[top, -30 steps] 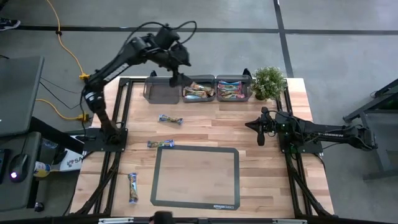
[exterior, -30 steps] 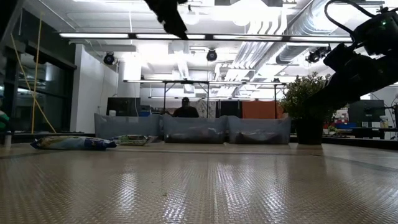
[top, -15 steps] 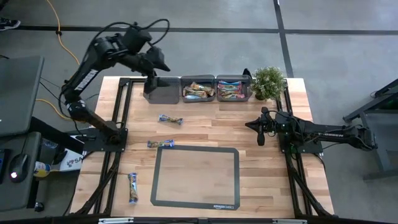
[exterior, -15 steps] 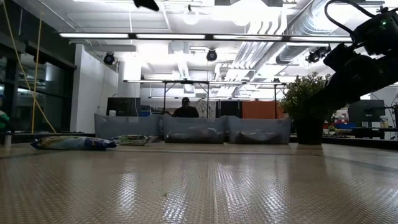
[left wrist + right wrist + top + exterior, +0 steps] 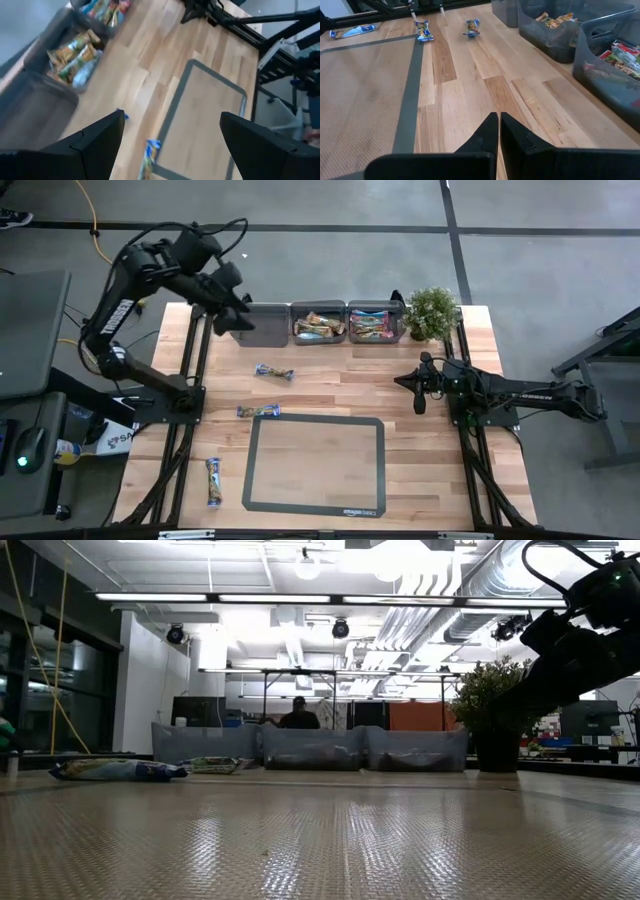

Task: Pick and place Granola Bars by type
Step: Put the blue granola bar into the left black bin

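Observation:
Three loose Granola Bars in blue-silver wrappers lie flat on the wood: one point(image 5: 273, 372) in front of the bins, one point(image 5: 258, 412) at the mat's far left corner, one point(image 5: 212, 482) near the front left. More bars fill the middle bin point(image 5: 319, 326) and the right bin point(image 5: 375, 326). The left bin point(image 5: 262, 326) looks dark, with no bars showing in it. My left gripper point(image 5: 236, 318) hangs open, high over the left bin's left end, with nothing between its fingers point(image 5: 100, 145). My right gripper point(image 5: 497, 131) is shut, low over the wood at the table's right.
A grey-framed mat point(image 5: 315, 465) covers the near middle of the table. A small potted plant point(image 5: 432, 312) stands right of the bins at the far right corner. Bare wood lies between the bins and the mat. A person sits in the room beyond the table point(image 5: 298, 718).
My left gripper has drawn back from above the bins toward the table's left edge. It has risen out of the low view and rolled about its own axis. The bars and my right gripper have kept still.

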`<action>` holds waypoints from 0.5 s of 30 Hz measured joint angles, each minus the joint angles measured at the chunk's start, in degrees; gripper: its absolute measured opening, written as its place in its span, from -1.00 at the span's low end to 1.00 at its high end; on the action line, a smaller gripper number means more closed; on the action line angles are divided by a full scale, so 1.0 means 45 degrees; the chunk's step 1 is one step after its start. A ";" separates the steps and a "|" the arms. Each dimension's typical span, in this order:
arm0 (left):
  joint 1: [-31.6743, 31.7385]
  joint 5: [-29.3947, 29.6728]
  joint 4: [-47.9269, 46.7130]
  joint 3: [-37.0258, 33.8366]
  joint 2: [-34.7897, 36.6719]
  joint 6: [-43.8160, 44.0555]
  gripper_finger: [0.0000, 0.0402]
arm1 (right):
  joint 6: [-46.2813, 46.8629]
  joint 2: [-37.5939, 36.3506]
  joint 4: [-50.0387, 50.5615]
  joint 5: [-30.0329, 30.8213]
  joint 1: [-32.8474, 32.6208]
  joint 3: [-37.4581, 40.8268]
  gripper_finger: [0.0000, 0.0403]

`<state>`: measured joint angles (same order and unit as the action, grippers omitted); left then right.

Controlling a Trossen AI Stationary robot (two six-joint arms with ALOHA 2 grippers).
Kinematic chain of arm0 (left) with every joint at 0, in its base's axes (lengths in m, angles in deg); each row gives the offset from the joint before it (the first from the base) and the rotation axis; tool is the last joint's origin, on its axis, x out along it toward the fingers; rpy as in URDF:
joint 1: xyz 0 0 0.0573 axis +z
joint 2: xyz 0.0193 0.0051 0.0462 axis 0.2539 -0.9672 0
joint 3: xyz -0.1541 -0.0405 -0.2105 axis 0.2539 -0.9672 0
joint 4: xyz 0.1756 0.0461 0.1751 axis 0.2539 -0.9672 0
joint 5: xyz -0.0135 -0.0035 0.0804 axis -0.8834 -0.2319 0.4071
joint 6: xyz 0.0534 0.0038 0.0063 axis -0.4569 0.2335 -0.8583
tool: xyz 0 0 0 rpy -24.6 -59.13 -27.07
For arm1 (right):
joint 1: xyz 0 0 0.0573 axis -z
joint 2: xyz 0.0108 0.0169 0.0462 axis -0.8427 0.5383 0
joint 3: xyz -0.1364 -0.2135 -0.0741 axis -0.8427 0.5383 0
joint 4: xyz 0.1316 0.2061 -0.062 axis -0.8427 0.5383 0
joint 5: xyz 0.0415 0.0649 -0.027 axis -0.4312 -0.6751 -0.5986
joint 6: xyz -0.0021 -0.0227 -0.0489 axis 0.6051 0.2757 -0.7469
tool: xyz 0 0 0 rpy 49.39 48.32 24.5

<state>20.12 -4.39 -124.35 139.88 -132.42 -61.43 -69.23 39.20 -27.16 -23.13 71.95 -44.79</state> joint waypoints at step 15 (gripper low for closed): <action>0.0005 0.1087 -0.0329 0.0000 0.3761 0.4279 0.62 | 0.0000 0.0000 -0.0003 0.0000 0.0002 0.0000 -1.00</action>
<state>20.14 0.51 -125.83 139.88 -115.50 -42.17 -69.23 39.20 -27.17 -23.13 71.96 -44.79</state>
